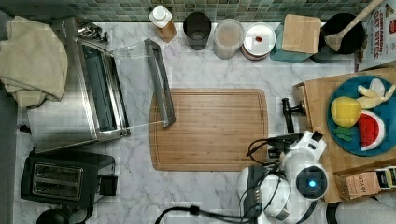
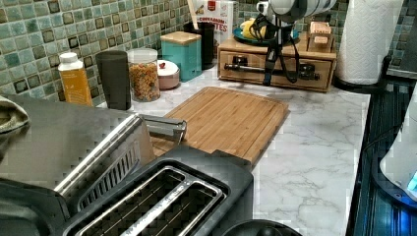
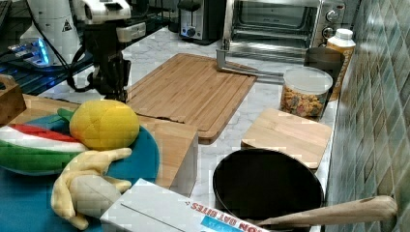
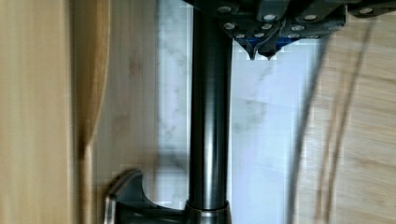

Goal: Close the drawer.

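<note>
Judging by the left view, the drawer (image 2: 275, 69) under the fruit plate looks nearly or fully shut, its black handle (image 4: 210, 116) beside the claw (image 4: 261, 49); can't tell whether the claw is open or gripping.

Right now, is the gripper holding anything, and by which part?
It cannot be told. The gripper sits right at the drawer's black bar handle, but a closed grip isn't visible.

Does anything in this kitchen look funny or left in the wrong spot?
Yes. The toaster oven's glass door hangs wide open, and its grey handle sticks out over the edge of the bamboo cutting board. The wooden drawer with the black bar handle looks almost shut. Nothing looks spilled or broken.
</note>
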